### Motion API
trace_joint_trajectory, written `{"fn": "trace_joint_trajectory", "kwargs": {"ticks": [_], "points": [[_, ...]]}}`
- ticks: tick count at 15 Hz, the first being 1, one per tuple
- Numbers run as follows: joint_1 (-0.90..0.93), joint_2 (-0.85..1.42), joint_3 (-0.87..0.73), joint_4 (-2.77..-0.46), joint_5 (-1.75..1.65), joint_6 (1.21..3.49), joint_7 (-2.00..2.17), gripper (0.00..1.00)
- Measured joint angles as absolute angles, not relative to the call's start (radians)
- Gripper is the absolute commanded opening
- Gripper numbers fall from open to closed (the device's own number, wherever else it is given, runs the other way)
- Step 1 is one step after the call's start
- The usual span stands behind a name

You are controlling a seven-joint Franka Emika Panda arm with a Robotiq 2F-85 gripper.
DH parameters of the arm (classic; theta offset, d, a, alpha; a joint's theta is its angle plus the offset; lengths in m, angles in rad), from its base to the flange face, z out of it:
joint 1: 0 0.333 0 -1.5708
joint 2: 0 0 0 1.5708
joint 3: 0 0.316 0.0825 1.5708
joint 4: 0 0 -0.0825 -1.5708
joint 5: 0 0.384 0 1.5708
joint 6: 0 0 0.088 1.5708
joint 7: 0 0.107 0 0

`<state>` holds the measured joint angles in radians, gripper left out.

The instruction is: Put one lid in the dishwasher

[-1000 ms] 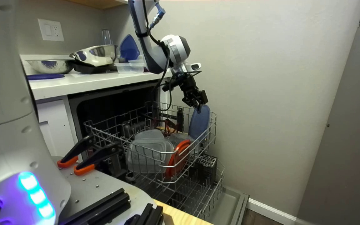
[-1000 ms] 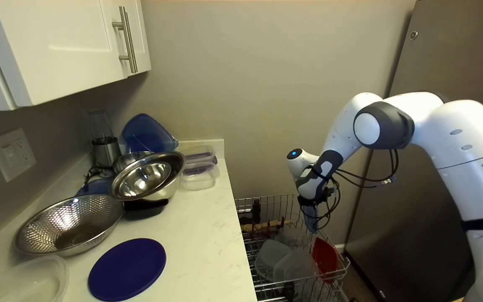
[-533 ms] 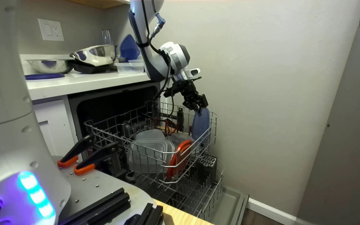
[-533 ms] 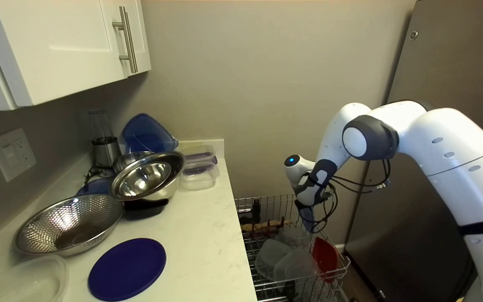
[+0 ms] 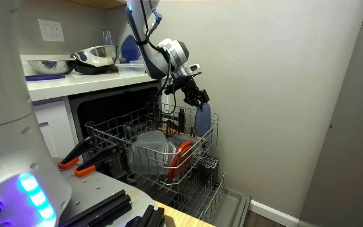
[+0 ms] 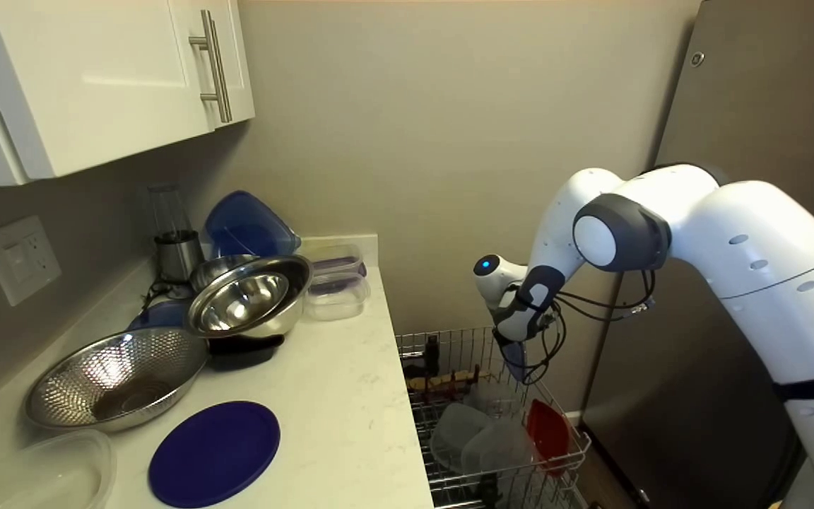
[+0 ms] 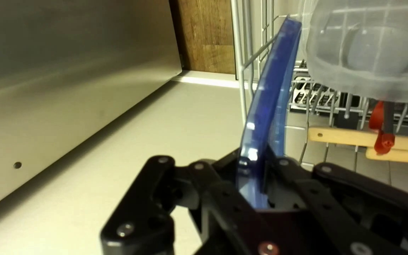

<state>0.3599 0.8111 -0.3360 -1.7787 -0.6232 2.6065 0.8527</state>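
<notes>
On the left in an exterior view, a white worktop point(image 5: 90, 83) carries metal bowls point(image 5: 99, 56). To its right, the dishwasher point(image 5: 115, 102) stands open, its upper rack point(image 5: 170, 154) extended; see-through containers point(image 5: 152, 157) lean near the middle, with an orange-red plastic piece point(image 5: 180, 160) at their right. At the rack's far right, the blue lid point(image 5: 203, 122) hangs on edge, nearly upright, the jaws of the gripper point(image 7: 253, 162) pinching its upper edge. Whether its lower edge rests on anything cannot be told. If it does not, letting go now could make it drop askew or topple left onto the containers; lowered too close to the right-hand wires, it could snag and twist in the grip.
</notes>
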Motion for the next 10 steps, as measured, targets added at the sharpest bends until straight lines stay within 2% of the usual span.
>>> {"fn": "trace_joint_trajectory", "kwargs": {"ticks": [10], "points": [[0.348, 0.747, -0.342, -1.791, -0.666, 2.607, 0.853, 0.03]]}}
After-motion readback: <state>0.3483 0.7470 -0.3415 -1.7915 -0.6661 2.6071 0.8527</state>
